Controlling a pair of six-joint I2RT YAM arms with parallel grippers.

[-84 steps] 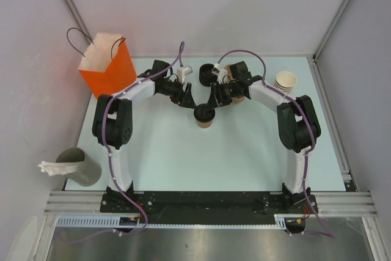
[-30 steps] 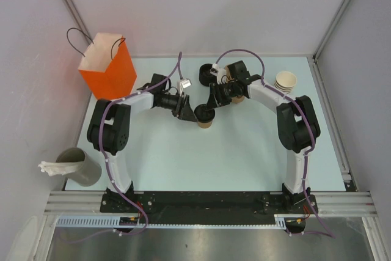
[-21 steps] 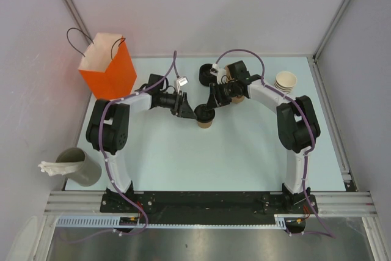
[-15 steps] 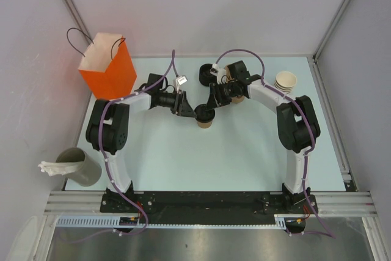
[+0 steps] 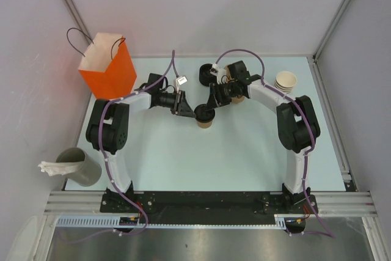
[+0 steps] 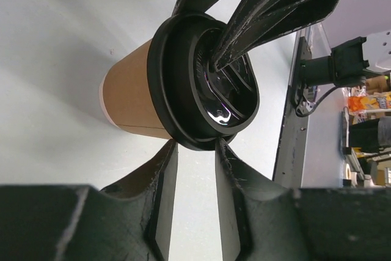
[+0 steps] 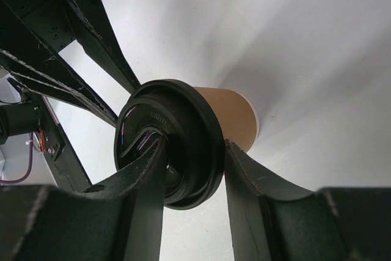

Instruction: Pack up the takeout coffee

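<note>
The lid (image 7: 198, 132) on the cup (image 7: 229, 111) is pinched by the right fingers (image 7: 143, 200); the left fingers (image 6: 162, 200) are set narrow at its rim, grip unclear.

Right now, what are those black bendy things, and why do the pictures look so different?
They are two robot arms, each ending in a two-finger gripper. The wide picture looks down from above; the other two come from cameras on the wrists, close to the fingers. On the table stand an orange paper bag, a stack of cups and one tan cup with a black lid. The right gripper pinches the lid's rim. The left gripper sits at the lid's edge; I cannot tell whether it squeezes.
</note>
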